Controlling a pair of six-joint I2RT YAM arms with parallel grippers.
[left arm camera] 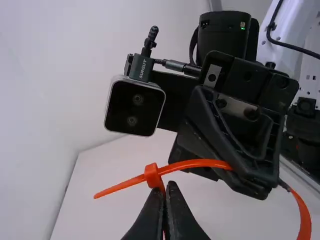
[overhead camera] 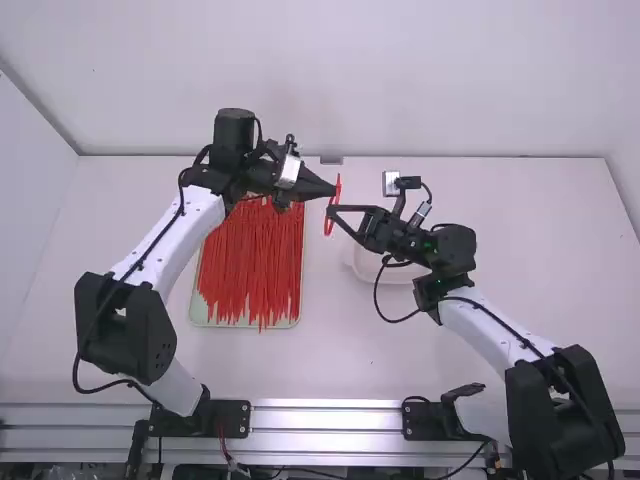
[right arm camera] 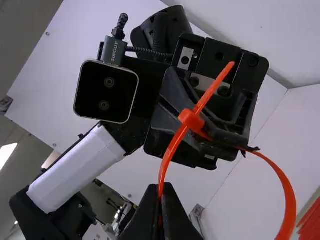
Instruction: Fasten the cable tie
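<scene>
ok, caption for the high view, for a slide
Left gripper and right gripper hold a looped red cable tie above the table

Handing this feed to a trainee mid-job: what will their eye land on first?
The red cable tie, looped through its own head, held in mid-air between the left gripper and right gripper, over the middle of the table. Then the heap of spare red cable ties on the tray beneath the left arm.

White desk (overhead camera: 520, 230) carries a pale tray (overhead camera: 205, 312) heaped with red cable ties (overhead camera: 255, 265) at 9 o'clock of centre. A small white container (overhead camera: 362, 268) sits toward 3 o'clock, with a grey fitting (overhead camera: 331, 160) at the 12 o'clock edge.
</scene>
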